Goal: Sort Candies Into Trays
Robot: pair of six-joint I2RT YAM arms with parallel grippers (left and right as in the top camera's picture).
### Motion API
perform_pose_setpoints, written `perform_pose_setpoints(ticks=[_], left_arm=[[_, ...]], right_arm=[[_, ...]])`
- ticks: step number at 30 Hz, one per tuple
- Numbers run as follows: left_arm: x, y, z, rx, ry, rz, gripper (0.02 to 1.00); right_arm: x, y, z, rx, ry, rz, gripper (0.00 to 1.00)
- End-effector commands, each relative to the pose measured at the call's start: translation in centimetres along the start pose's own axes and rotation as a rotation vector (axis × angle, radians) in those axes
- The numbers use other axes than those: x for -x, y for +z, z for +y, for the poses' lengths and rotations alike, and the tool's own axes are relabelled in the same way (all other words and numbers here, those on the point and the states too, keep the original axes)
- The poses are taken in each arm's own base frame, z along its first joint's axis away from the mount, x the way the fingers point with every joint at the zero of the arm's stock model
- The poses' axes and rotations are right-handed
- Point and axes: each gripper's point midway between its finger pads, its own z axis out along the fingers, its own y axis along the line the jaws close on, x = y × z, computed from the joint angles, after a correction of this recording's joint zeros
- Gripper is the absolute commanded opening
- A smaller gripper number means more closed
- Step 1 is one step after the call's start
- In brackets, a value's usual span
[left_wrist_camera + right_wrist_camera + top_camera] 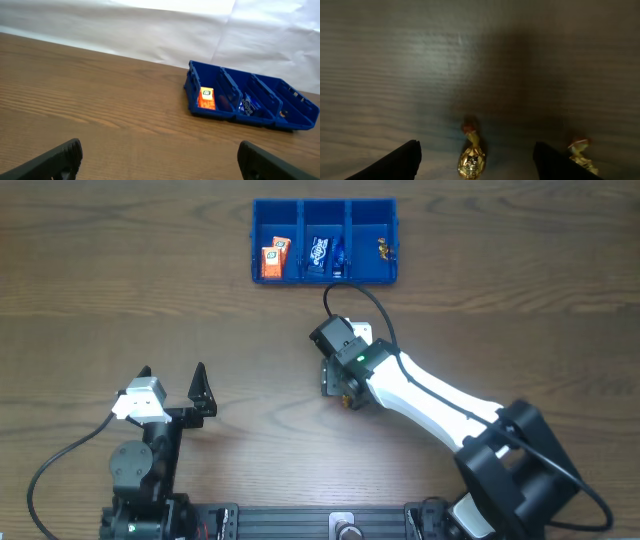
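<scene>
Right claw (476, 159), jaws apart, is hovering over a gold candy (471, 162) lying centred between them, long axis across their closing line.

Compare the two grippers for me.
The left gripper is far back from the tray; the right gripper is out mid-table, closer to it. The left gripper has bare table between its fingers; the right gripper has a gold candy between its own. Both are open.
</scene>
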Motion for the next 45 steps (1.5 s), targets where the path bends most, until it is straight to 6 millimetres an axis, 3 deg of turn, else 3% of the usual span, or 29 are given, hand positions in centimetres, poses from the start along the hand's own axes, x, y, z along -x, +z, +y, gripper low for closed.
perform_pose_setpoints(ticks=[1, 5, 8, 12, 15, 24, 27, 29, 32, 35, 37, 41, 45], left_arm=[[-1.6, 0.1, 0.6, 0.023, 0.016, 0.05, 0.998], [-1.6, 0.1, 0.6, 0.024, 0.016, 0.05, 0.998], [-1.6, 0.1, 0.6, 0.023, 0.016, 0.05, 0.998], [-1.6, 0.1, 0.6, 0.023, 0.016, 0.05, 0.998], [-1.6, 0.1, 0.6, 0.023, 0.016, 0.05, 0.998], [-1.6, 0.1, 0.6, 0.023, 0.016, 0.05, 0.998], [-1.6, 0.1, 0.6, 0.023, 0.016, 0.05, 0.998], [-1.6, 0.1, 0.6, 0.024, 0.016, 0.05, 0.998], [-1.6, 0.1, 0.6, 0.024, 0.016, 0.05, 0.998], [-1.6, 0.1, 0.6, 0.023, 0.016, 0.05, 0.998], [-1.6, 0.1, 0.6, 0.024, 0.016, 0.05, 0.998], [-1.6, 0.1, 0.6, 0.023, 0.016, 0.05, 0.998], [-1.6, 0.1, 0.6, 0.023, 0.016, 0.05, 0.998]], right_arm=[[-1.7, 1.7, 0.1, -0.009, 0.022, 0.078, 0.746], [-2.4, 2.6, 0.1, -0.021, 0.04, 0.112, 0.728], [-2.7, 3.0, 0.0, -0.029, 0.039, 0.125, 0.663], [-3.0, 2.9, 0.3, -0.022, 0.035, 0.132, 0.386], [-3.2, 2.9, 0.4, -0.016, 0.034, 0.143, 0.261], [-3.0, 2.9, 0.6, -0.006, 0.039, 0.135, 0.169], [-2.0, 2.1, 1.0, 0.007, 0.036, 0.107, 0.167], [-0.3, 0.2, 0.9, 0.004, 0.041, 0.05, 0.165], [4.3, -4.8, 0.4, -0.01, 0.032, -0.089, 0.161], [10.2, -9.3, -0.8, -0.002, 0.028, -0.19, 0.156], [14.2, -11.0, -2.0, 0.0, 0.036, -0.256, 0.156], [22.3, -12.7, -4.3, -0.024, 0.055, -0.388, 0.154], [27.1, -11.3, -5.3, -0.036, 0.058, -0.444, 0.159]])
